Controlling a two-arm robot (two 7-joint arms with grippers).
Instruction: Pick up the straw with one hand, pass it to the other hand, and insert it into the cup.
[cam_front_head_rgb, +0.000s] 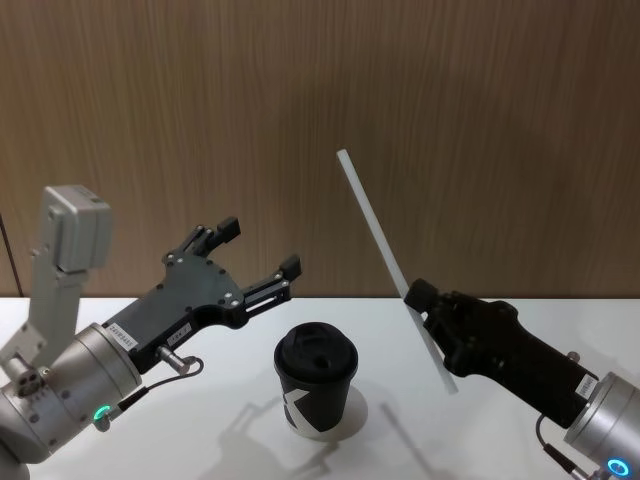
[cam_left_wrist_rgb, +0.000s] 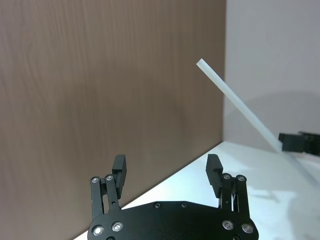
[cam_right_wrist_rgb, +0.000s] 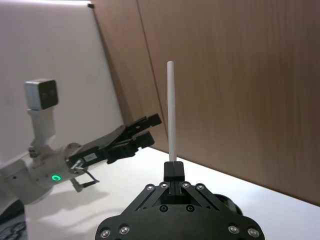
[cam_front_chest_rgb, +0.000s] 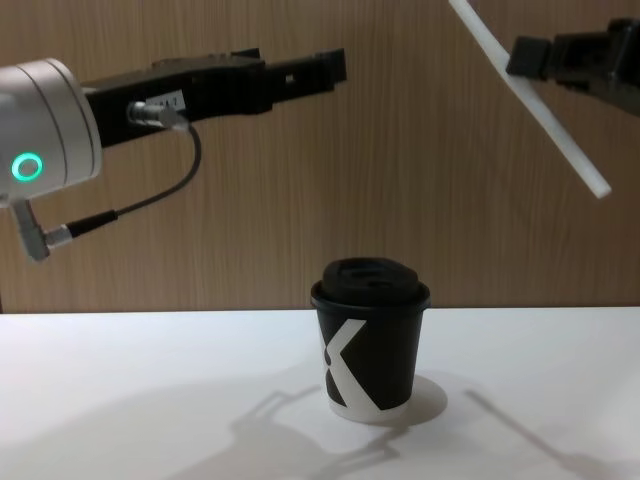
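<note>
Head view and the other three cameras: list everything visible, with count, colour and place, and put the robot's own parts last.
long thin white straw: one, white, in the air, tilted, above and to the right of the cup, upper end leaning left.
small black paper cup: one, black with a domed black lid and a white K-like mark, upright on the table between the two arms.
white table: one, white, under the cup.
wood-grain wall panel: one, brown, behind the table.
left gripper: one, black, open, raised left of the cup, apart from the straw.
right gripper: one, black, raised right of the cup, shut on the straw's lower part.
</note>
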